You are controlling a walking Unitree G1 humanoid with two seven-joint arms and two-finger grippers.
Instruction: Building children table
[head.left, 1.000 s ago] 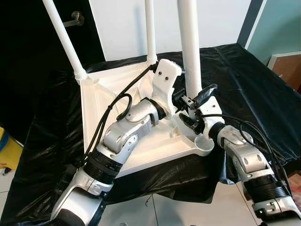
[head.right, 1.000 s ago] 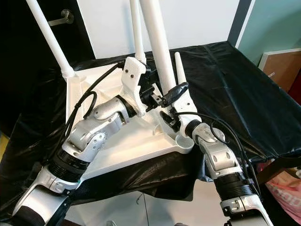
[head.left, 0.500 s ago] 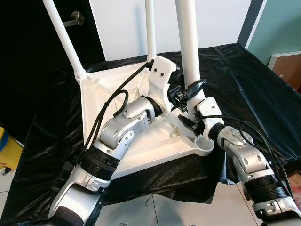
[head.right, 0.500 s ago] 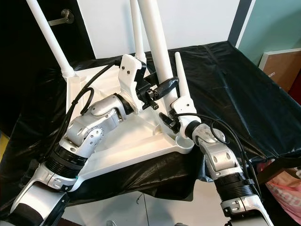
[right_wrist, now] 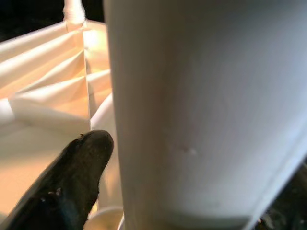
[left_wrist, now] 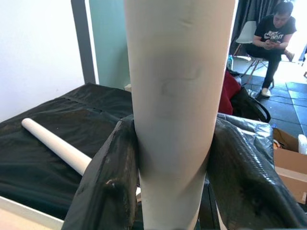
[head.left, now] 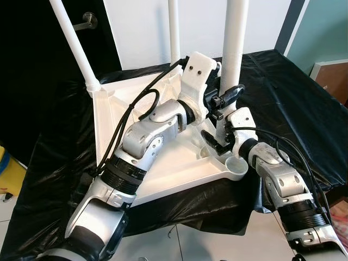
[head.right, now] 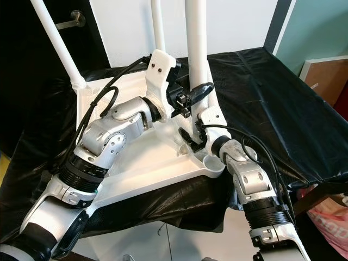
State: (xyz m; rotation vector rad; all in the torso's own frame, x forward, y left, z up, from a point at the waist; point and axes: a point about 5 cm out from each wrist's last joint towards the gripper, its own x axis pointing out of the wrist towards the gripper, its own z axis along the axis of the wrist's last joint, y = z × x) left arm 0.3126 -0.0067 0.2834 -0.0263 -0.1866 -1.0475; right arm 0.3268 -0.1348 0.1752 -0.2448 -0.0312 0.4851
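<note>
The inverted tabletop (head.left: 163, 163) lies on the black cloth (head.left: 283, 92), two legs (head.left: 76, 49) already standing in its far corners. I hold the third leg (head.left: 235, 43) upright over the near corner: my left gripper (left_wrist: 177, 158) clamps its shaft, my right gripper (head.left: 222, 122) is open around it lower down. Step in hand: seating this leg. Next, I judge, lower it squarely into the socket (head.left: 236, 163) and twist. A fourth leg (left_wrist: 55, 143) lies on the cloth. No readable writing on the parts.

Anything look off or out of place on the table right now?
One thing: a spare white leg lies loose on the black cover, not fitted. Only the left gripper, not the right gripper, clamps the upright leg over the upturned tabletop.
</note>
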